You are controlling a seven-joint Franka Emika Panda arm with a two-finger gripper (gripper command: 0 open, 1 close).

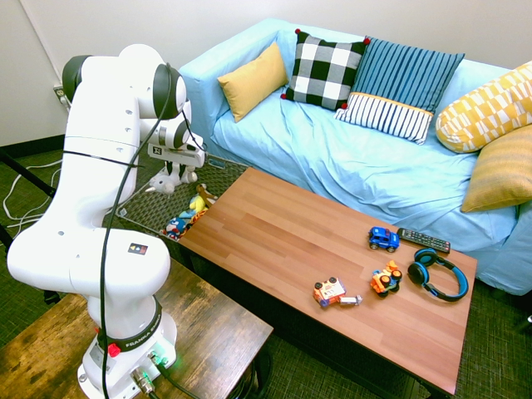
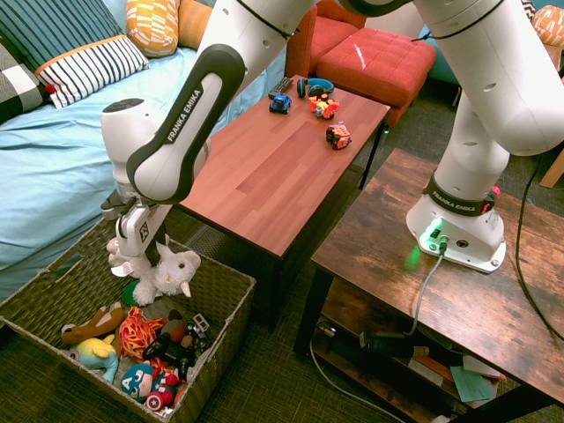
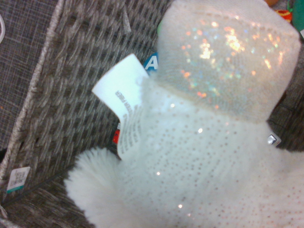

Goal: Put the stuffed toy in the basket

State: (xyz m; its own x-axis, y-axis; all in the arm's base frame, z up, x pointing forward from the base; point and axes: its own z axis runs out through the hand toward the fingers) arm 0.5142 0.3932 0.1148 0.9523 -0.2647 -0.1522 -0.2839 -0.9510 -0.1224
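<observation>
1. White plush is hanging from my gripper [image 2: 144, 256]: I am holding the toy [image 2: 167, 271] with my fingers closed tight on it, squeezing its soft body.

2. I am dangling the toy inside the mouth of the basket [image 2: 218, 328], near the end closest to the sofa [image 2: 53, 159]. It is hanging over the other toys [image 2: 145, 348] heaped on the basket floor. Whether its feet are touching anything below, I cannot tell.

3. In the wrist view the toy [image 3: 199, 156] is filling most of the picture, its sewn-in label [image 3: 126, 102] sticking out, with the basket's weave [image 3: 71, 71] showing behind it.

4. I am judging this as the end of the carry and the start of the release: the toy is already within the basket's walls, so placing is nearly done.

5. Next I am expecting to need only to open my fingers and let it drop. Plush can cling to the pads, so I am planning a wide opening and a straight lift afterward, clear of the rim.

6. I am reaching well out from my base, past the end of the table [image 1: 332, 249], with my forearm slanting down and my wrist pointing almost straight down into the basket.

7. Nothing on the table is concerning me: the car [image 1: 383, 239], headphones [image 1: 438, 274] and remote [image 1: 423, 240] are lying well apart from where I am working.
</observation>
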